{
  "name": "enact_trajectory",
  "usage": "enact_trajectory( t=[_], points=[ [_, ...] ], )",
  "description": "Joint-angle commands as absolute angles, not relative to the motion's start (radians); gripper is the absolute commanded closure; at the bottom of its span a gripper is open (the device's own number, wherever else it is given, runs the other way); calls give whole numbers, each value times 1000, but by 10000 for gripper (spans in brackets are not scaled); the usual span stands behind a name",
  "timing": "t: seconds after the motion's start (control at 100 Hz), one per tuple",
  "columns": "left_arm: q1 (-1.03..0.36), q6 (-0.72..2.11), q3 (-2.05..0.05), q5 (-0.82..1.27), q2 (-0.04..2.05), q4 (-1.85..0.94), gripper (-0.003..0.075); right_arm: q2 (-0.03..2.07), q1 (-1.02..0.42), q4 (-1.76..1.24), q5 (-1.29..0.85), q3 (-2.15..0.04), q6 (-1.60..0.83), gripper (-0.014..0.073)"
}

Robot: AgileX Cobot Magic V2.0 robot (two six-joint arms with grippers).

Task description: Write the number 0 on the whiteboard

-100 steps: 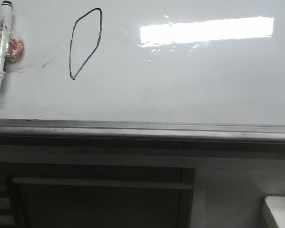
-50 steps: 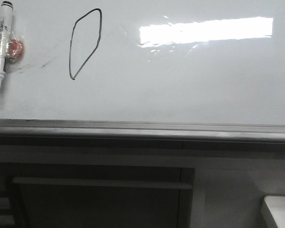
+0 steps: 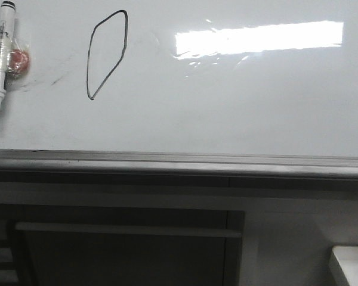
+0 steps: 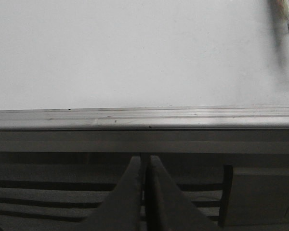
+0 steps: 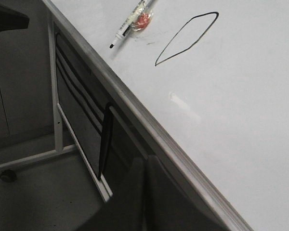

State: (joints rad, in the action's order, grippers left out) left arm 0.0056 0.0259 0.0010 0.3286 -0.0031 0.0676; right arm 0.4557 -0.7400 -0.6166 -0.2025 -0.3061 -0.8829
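One thin black hand-drawn closed loop, the number 0 (image 3: 107,53), stands on the upper left part of the large glossy white whiteboard (image 3: 227,107). The loop is tall, narrow and angular, and comes to a point at its lower end. A bright rectangular light reflection (image 3: 259,37) lies to its right; faint grey smudges (image 3: 53,80) lie to its left. Further left, a white marker with a black cap and black tip (image 3: 1,56) rests on the board, tip downward, with a small red item in clear wrap (image 3: 19,61) touching its side. Print on the marker barrel is too small to read. A grey metal edge rail (image 3: 179,161) runs below the board. The left gripper (image 4: 144,168) has its fingers together on nothing, below the rail. The right gripper (image 5: 145,168) likewise appears closed and empty.
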Motion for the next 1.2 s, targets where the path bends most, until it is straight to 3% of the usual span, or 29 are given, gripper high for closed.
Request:
enact_trajectory(
  t=[0.0,0.4,0.49,0.67,0.83,0.97,1.19],
  points=[
    [4,26,11,269,-32,70,741,458,-739,-628,-142,-332,-883,645],
    [4,26,11,269,-32,70,741,458,-739,-628,-126,-332,-861,645],
    [4,26,11,269,-32,70,741,458,-739,-505,-72,-332,-662,645],
    [4,26,11,269,-32,70,741,458,-739,210,-8,-332,100,645],
    [4,26,11,269,-32,70,741,458,-723,190,0,-332,126,645],
    [4,26,11,269,-32,70,741,458,-631,180,0,-332,126,645],
    [4,26,11,269,-32,70,741,457,-347,158,0,-321,126,645]
  ],
)
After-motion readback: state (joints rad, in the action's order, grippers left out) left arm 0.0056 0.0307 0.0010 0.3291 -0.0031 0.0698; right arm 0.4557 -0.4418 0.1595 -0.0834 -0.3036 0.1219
